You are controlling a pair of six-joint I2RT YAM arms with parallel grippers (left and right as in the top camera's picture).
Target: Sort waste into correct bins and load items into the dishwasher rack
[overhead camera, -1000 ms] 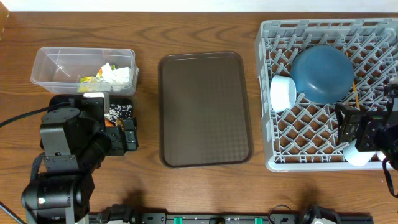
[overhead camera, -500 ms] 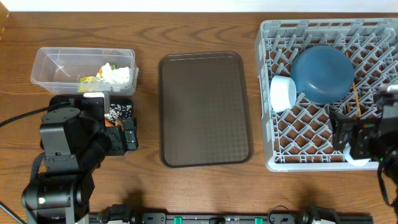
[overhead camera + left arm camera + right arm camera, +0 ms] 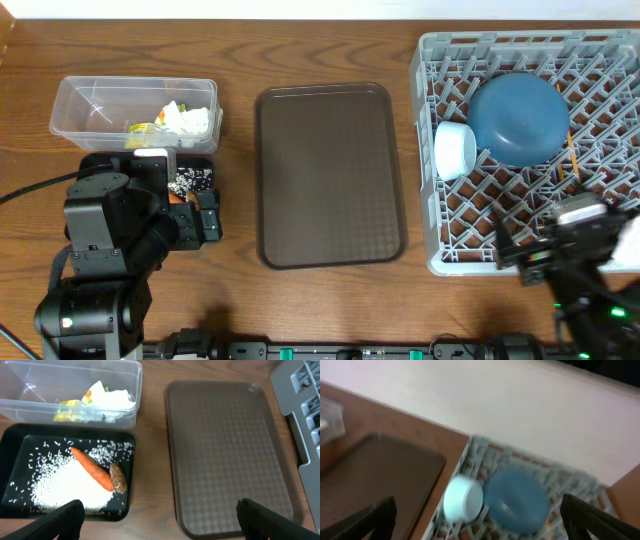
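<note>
The grey dishwasher rack (image 3: pixel 600 60) at the right holds a dark blue bowl (image 3: pixel 518 118) turned over, a small white bowl (image 3: pixel 455 150) on its side and thin chopsticks (image 3: pixel 572 158). My right gripper (image 3: pixel 530 255) hangs open at the rack's near edge; its blurred view shows the white bowl (image 3: pixel 463 498) and the blue bowl (image 3: pixel 516 501). My left gripper (image 3: pixel 160 527) is open and empty near the black tray (image 3: pixel 20 450), which holds rice (image 3: pixel 60 485), a carrot (image 3: pixel 92 467) and a brown lump (image 3: pixel 118 477). The clear tub (image 3: pixel 30 385) holds the wrapper (image 3: pixel 107 400).
A large dark brown serving tray (image 3: pixel 328 175) lies bare in the middle of the wooden table, between the bins and the rack. The left arm (image 3: pixel 105 240) covers most of the black tray from above. A rack corner (image 3: pixel 300 390) shows at the right of the left wrist view.
The right arm has drawn back from over the rack's front right part to the near edge, tilting its camera up. The left arm has not moved.
</note>
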